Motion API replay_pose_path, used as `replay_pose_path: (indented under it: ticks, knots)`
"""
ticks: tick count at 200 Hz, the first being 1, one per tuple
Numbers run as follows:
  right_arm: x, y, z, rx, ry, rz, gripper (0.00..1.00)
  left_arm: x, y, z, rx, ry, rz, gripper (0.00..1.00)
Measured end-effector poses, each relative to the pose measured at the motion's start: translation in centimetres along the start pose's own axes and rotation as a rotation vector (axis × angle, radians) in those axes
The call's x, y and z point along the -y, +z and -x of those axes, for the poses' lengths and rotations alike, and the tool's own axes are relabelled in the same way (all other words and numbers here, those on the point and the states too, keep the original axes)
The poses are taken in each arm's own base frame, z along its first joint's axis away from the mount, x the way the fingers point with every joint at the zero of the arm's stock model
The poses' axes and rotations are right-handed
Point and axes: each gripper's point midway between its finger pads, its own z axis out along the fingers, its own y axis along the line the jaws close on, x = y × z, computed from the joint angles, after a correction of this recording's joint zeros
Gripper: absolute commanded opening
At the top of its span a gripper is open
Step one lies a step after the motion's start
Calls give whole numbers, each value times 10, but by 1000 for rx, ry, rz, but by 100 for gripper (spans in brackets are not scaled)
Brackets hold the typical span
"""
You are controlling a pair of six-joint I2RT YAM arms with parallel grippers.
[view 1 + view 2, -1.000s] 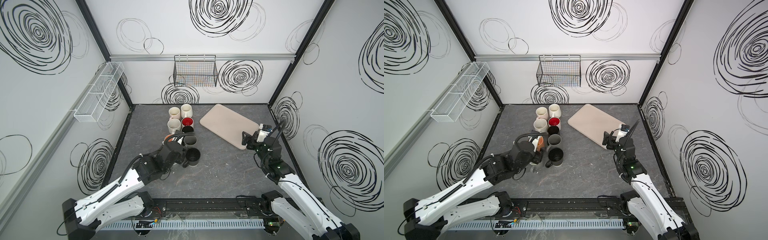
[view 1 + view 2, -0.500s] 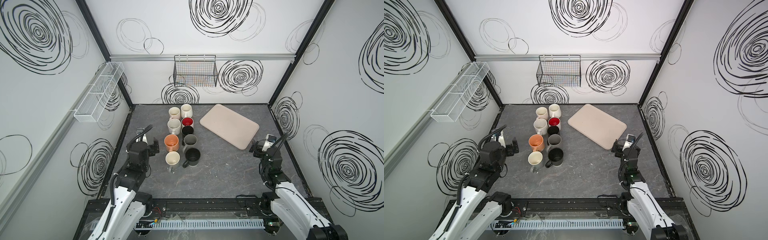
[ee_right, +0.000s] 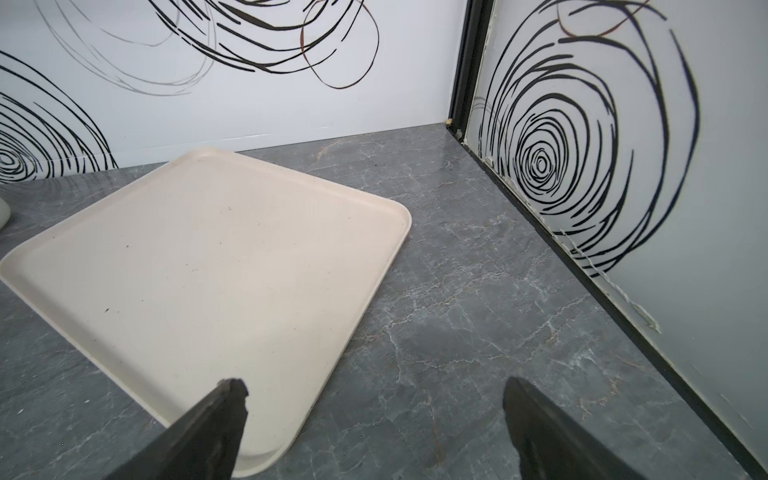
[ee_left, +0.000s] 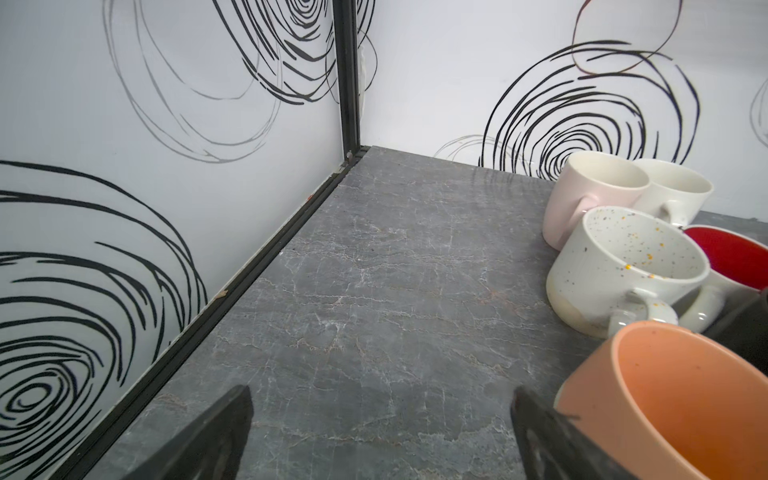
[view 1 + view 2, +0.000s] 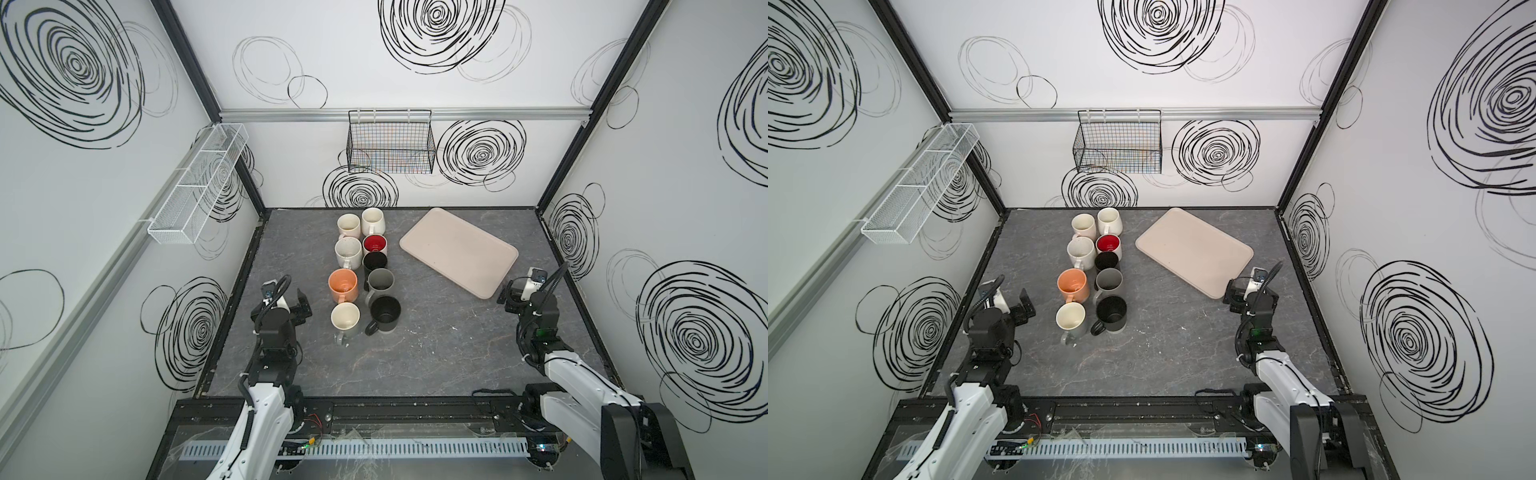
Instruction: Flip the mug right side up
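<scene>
Both arms have pulled back from the mug rows to their own sides. Left gripper [image 4: 380,401] hangs wide and empty over bare counter [image 4: 374,270], just beside the orange mug [image 4: 665,395]. Right gripper [image 3: 376,388] is wide and empty at the tray [image 3: 208,257] corner. Cream mug [image 5: 345,318] stands mouth up at the row's near end, like the rest, so the flip looks done.

9 mugs [image 5: 348,252], 1 tray [image 5: 459,249], 1 blk wire basket [image 5: 390,151], 1 wht mesh shelf [image 5: 195,187], 2 robot arms [image 5: 540,328].
</scene>
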Motion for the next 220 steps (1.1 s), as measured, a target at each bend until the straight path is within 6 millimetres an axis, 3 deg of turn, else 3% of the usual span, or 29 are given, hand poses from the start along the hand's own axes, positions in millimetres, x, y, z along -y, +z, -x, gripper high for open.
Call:
replay_pose_path:
  ticks: [83, 139, 159, 196, 220]
  knots:
    - [4, 12, -5, 27, 32, 36, 100, 29, 6, -4, 119, -25, -153, 99]
    - [-12, 20, -5, 30, 5, 120, 100, 46, 26, -29, 39, 8, -184, 99]
    - [-14, 24, -5, 45, -10, 133, 100, 54, 36, -25, 41, 8, -194, 99]
    - [-18, 33, -15, 42, -29, 145, 100, 69, 56, 4, 76, -1, -203, 99]
    - [-21, 40, -22, 8, -44, 159, 100, 70, 60, 11, 87, -5, -195, 99]
